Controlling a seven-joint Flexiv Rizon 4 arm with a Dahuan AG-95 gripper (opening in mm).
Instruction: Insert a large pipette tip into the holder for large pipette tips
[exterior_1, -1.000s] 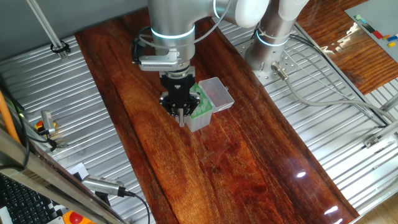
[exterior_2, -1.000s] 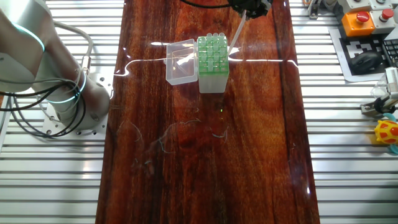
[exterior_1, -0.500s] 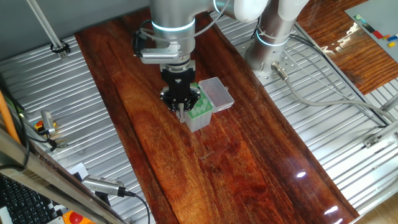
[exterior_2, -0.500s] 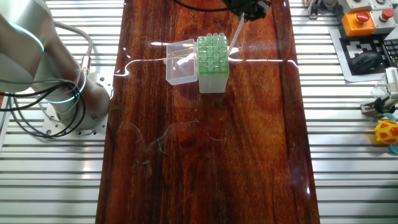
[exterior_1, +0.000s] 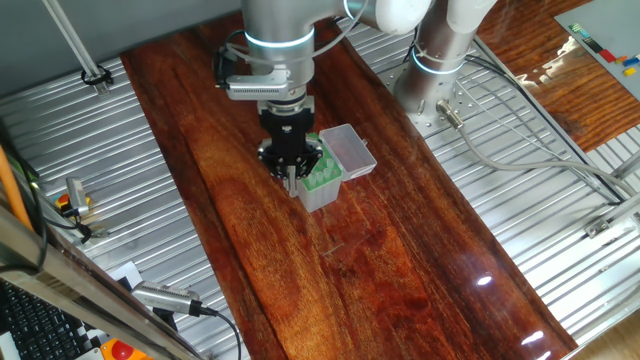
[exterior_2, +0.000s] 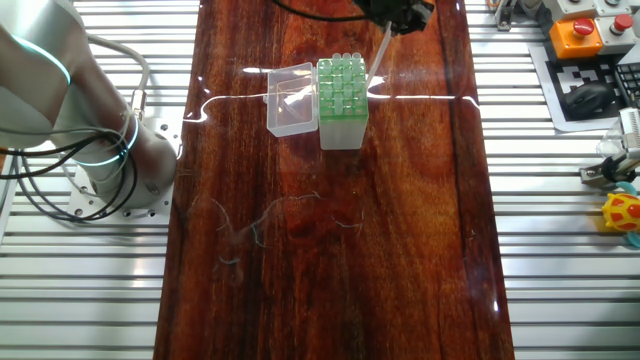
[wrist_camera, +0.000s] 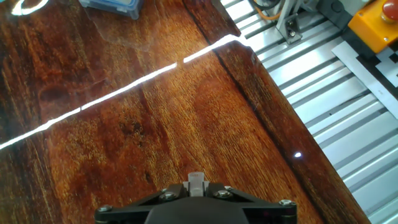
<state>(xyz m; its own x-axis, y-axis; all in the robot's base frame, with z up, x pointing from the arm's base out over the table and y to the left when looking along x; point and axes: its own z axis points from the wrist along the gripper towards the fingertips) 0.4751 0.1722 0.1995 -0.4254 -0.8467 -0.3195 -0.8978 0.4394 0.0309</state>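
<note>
Large pipette tip (exterior_2: 378, 55) hangs clamped in the claw (exterior_2: 392, 22) beside the green-topped holder (exterior_2: 341, 88).

holder (exterior_2: 341, 100) on table (exterior_2: 400, 250) | tip (exterior_2: 378, 58) above, beside holder

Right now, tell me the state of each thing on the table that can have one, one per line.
Pincer: shut on the large pipette tip.
Large pipette tip: held tilted, hanging beside the holder, not yet in a hole.
Holder for large pipette tips: upright on the table, green rack exposed.
Translucent lid: open, folded out flat beside the rack.
</note>
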